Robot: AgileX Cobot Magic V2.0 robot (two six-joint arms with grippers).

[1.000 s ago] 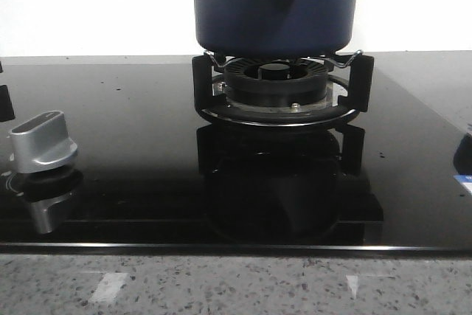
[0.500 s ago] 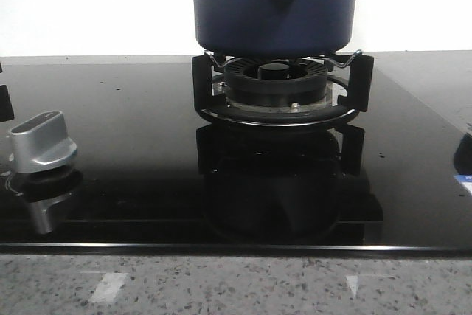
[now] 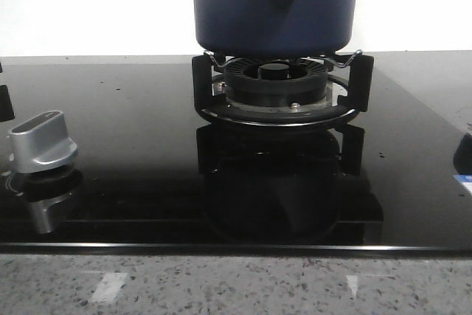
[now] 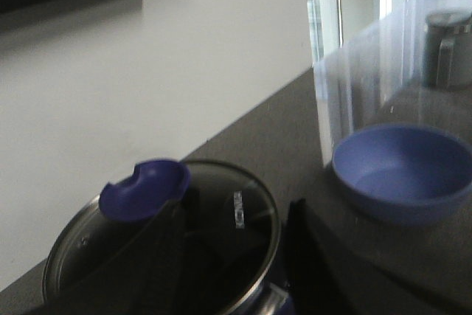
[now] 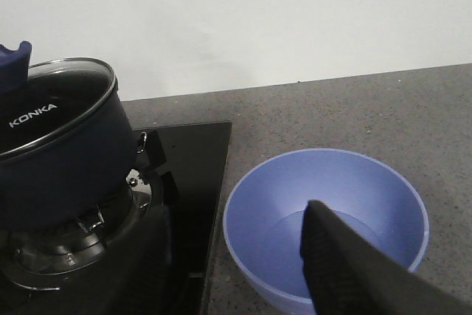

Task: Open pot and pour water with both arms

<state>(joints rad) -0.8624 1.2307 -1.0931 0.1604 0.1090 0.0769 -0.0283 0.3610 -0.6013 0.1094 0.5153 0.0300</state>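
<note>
Clearly your left gripper, jaws parted, hangs over the dark navy-blue round pot's glass lid, blue knob toward 10 o'clock; right gripper's spread can't be told.

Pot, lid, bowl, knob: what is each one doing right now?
pot: sitting on the burner stand, lid on.
glass lid: closed on the pot, not lifted.
blue bowl: upright on the counter beside the stove, contents unclear.
stove knob: untouched, setting unclear.
</note>
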